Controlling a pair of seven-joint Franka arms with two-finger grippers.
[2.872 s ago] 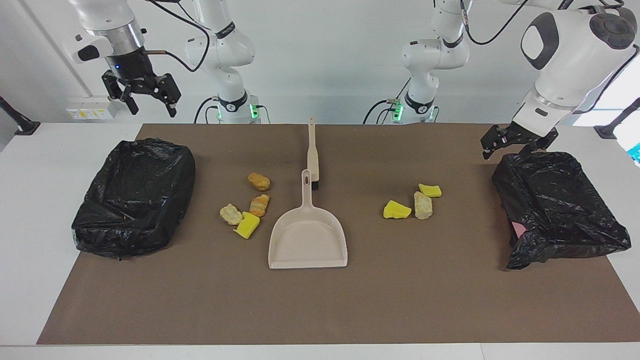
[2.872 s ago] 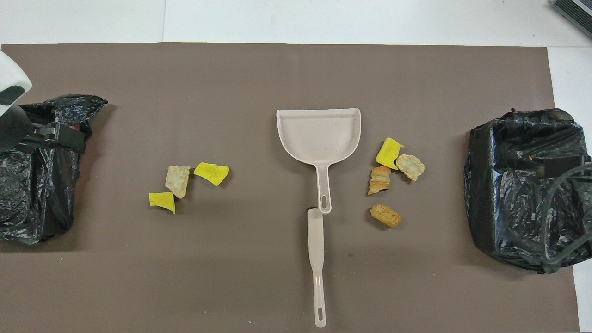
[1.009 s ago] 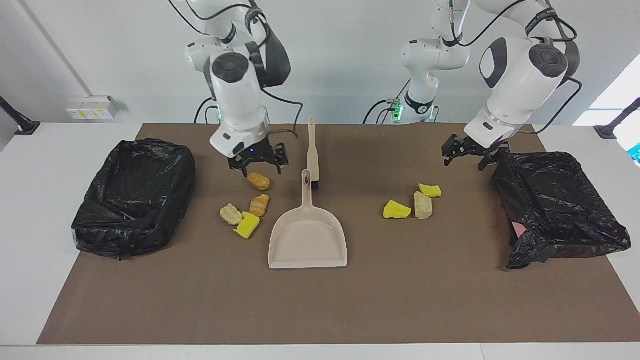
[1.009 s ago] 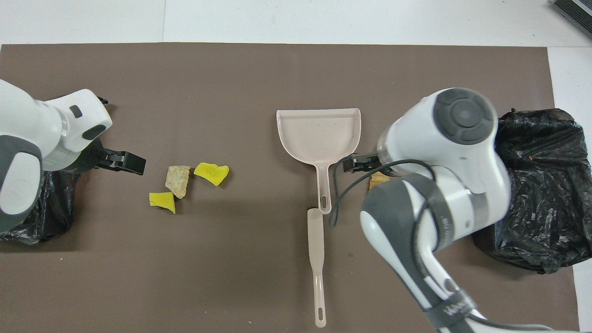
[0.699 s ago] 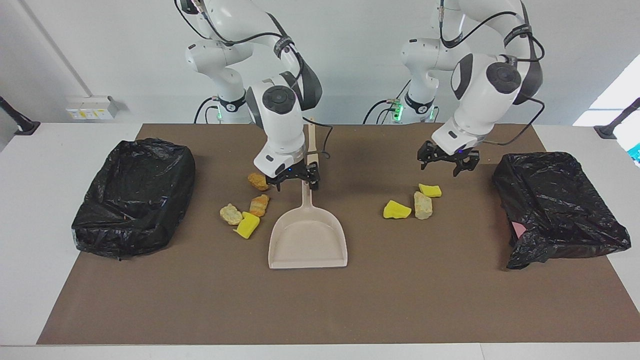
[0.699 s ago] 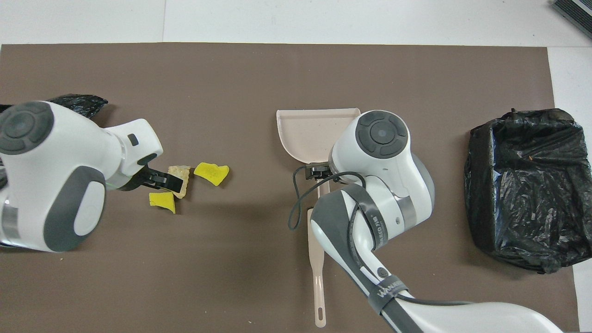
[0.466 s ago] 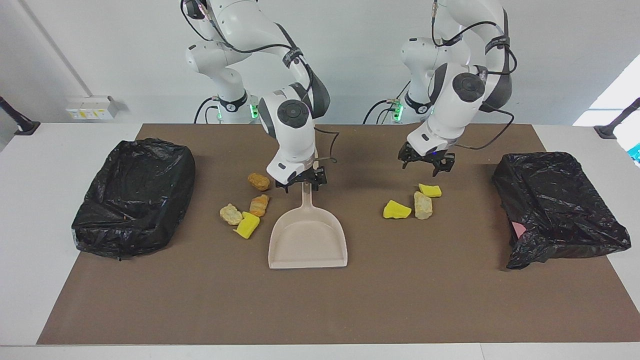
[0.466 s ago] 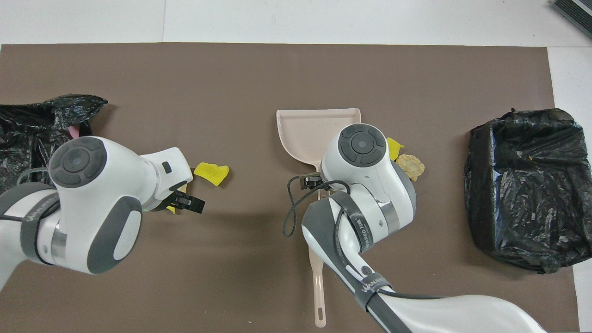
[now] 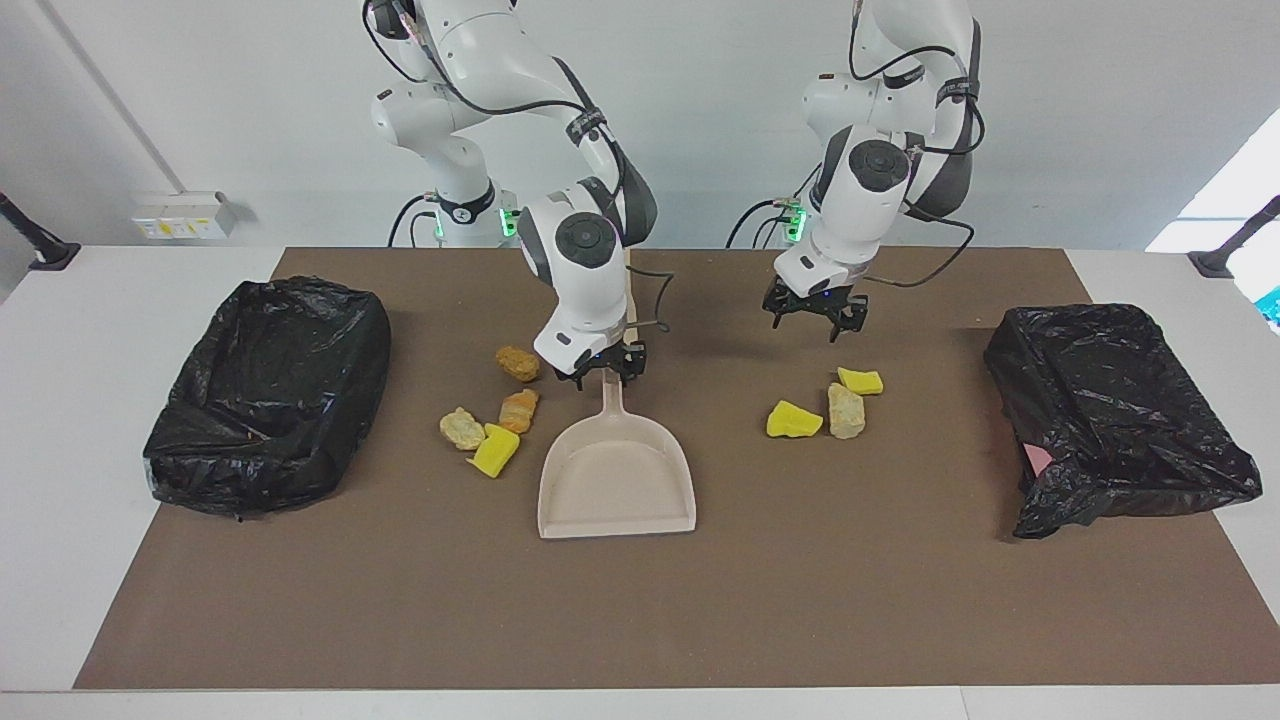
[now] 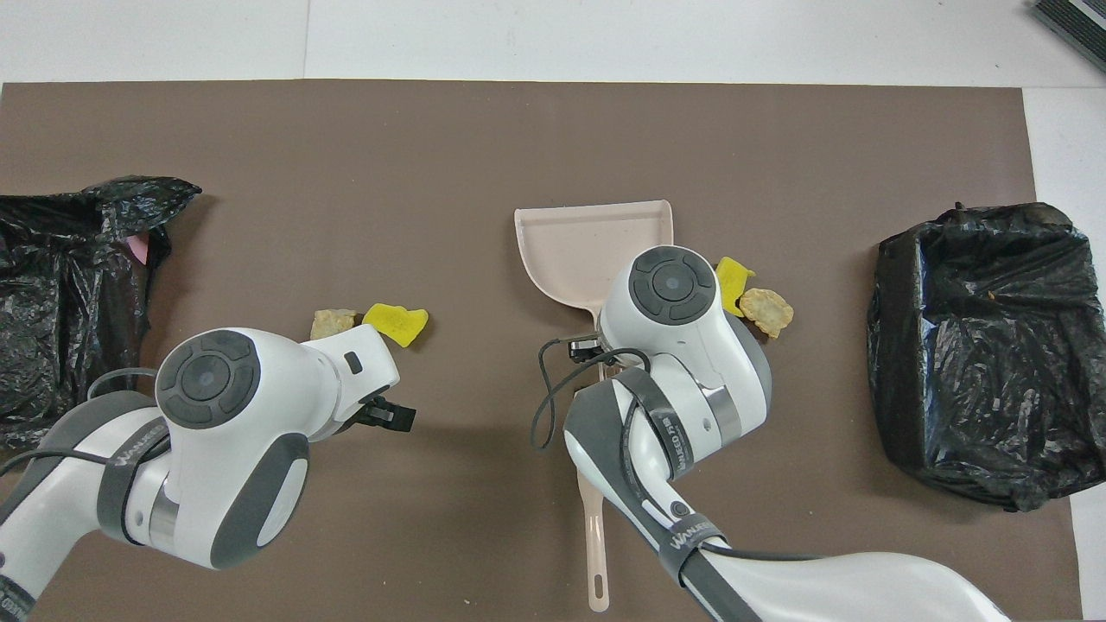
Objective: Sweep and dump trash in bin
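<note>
The beige dustpan (image 9: pixel 617 480) lies mid-mat with its handle toward the robots; it also shows in the overhead view (image 10: pixel 570 246). My right gripper (image 9: pixel 601 374) is down at the handle's end. The beige brush (image 10: pixel 594 536) lies nearer the robots, mostly hidden by the right arm. Several trash pieces lie beside the pan toward the right arm's end: a tan lump (image 9: pixel 518 363), an orange lump (image 9: pixel 519 409), a pale lump (image 9: pixel 462 428) and a yellow wedge (image 9: pixel 495 450). Three more, including a yellow wedge (image 9: pixel 794 420), lie toward the left arm's end. My left gripper (image 9: pixel 816 322) is open and empty over the mat beside them.
A bin lined with a black bag (image 9: pixel 270 390) stands at the right arm's end of the brown mat (image 9: pixel 640 620). A second black-bagged bin (image 9: pixel 1110 410) stands at the left arm's end. Bare mat lies farther from the robots than the dustpan.
Both arms swung in from the bins. The right gripper came down onto the dustpan handle, and the pan shifted slightly. The left gripper moved in beside the three pieces.
</note>
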